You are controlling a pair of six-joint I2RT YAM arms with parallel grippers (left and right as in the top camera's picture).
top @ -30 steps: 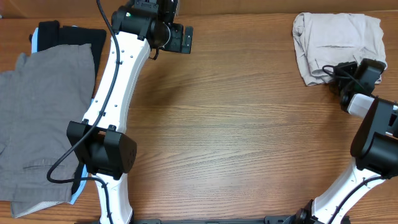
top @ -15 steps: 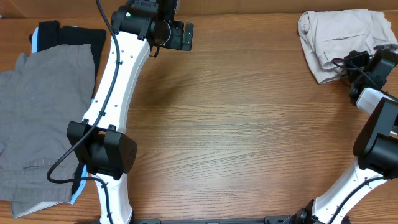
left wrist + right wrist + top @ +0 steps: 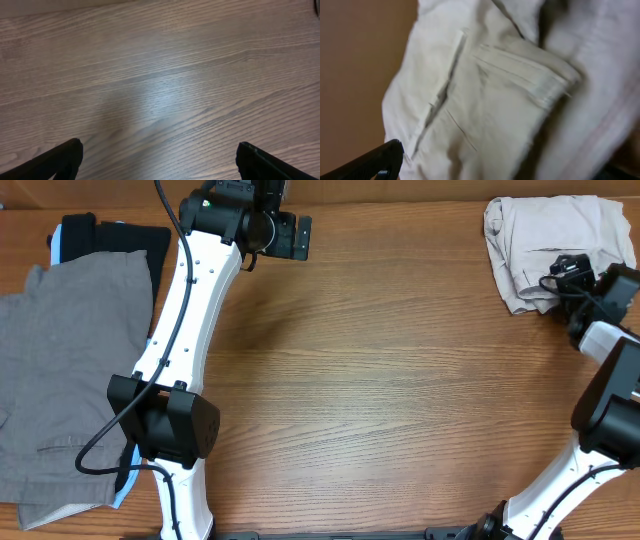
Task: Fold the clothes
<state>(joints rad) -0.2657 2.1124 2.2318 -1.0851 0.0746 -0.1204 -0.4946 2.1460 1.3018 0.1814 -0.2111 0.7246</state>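
Cream shorts (image 3: pixel 545 240) lie bunched at the far right corner of the desk (image 3: pixel 400 380); right gripper (image 3: pixel 565 270) sits over their near edge, jaws apart, gripping nothing; left gripper (image 3: pixel 290 238) spread wide over wood, far side, left of centre.

The crumpled cream cotton shorts (image 3: pixel 545 235) are sliding farther toward the far right corner of the brown wooden table (image 3: pixel 400 380), their bundle lying closer to the right edge than a second ago. The right arm's black two-finger gripper (image 3: pixel 563 268) is travelling rightward with them, and its jaws are spreading wide, releasing the fabric pinched at the bundle's near edge.
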